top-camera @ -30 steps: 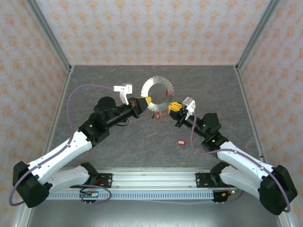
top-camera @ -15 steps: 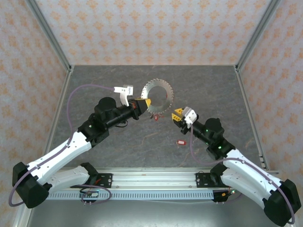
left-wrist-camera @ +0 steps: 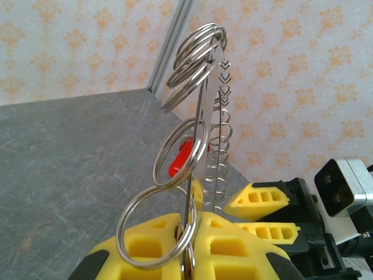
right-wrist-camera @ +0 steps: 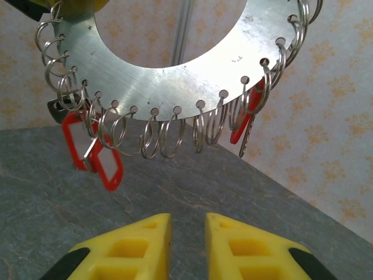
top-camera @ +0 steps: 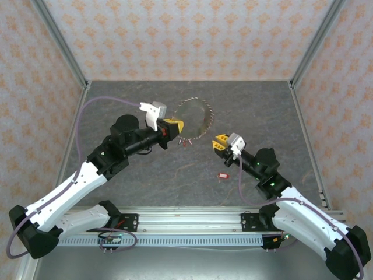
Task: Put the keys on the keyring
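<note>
The keyring [top-camera: 195, 118], a grey metal disc edged with small split rings, is held off the table, tilted on edge. My left gripper [top-camera: 173, 125] is shut on its left rim; in the left wrist view the disc [left-wrist-camera: 201, 116] stands edge-on between the yellow pads, the gripper [left-wrist-camera: 195, 233] clamped on it. My right gripper [top-camera: 221, 142] is open and empty, just right of and below the ring. In the right wrist view the keyring [right-wrist-camera: 175, 76] hangs above the open gripper [right-wrist-camera: 186, 233]; red-tagged keys [right-wrist-camera: 108, 166] and one key [right-wrist-camera: 249, 119] dangle from it. One loose red-tagged key [top-camera: 222, 175] lies on the table.
The grey table [top-camera: 145, 175] is walled by patterned panels, with metal posts [top-camera: 61, 41] at the corners. The right gripper's yellow fingers [left-wrist-camera: 262, 201] show close beside the left gripper in the left wrist view.
The left gripper has turned the keyring a little, still holding it off the table. The right gripper has drawn back from the ring's rim, down and to the right.
</note>
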### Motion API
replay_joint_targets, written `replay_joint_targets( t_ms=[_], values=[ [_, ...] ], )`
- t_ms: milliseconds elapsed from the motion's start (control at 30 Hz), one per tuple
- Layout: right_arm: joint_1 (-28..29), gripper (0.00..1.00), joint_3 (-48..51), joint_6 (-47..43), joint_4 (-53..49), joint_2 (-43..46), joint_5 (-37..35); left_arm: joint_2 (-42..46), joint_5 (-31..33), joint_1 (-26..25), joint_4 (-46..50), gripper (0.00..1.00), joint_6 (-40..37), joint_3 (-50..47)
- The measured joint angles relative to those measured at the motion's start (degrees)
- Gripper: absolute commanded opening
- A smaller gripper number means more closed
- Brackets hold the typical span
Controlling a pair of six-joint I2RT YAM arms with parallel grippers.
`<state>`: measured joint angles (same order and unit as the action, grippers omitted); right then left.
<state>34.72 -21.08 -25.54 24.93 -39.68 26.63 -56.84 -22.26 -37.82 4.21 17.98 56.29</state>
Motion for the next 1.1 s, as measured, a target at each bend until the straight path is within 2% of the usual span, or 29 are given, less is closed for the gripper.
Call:
replay_joint_targets(
  t_ms=[167,400,733,1100],
  values=[
    [0.7,0.19,0.0,0.0,1.4,0.07,3.32,1.27,-1.05,0.0,-2.84,0.0,-0.17,-3.02],
    [5.99,0.18,0.0,-2.62,1.66,0.11,3.1,1.25,-2.08,0.0,-5.99,0.0,0.11,-3.61],
    [12.57,0.17,-0.13,-7.74,3.89,-1.84,-1.2,1.25,-2.89,0.0,-10.34,0.0,1.9,-4.79],
    [13.16,0.17,-0.15,-9.84,8.87,-3.96,-5.29,1.2,-3.1,0.0,-12.66,0.0,3.54,-6.01]
  ],
)
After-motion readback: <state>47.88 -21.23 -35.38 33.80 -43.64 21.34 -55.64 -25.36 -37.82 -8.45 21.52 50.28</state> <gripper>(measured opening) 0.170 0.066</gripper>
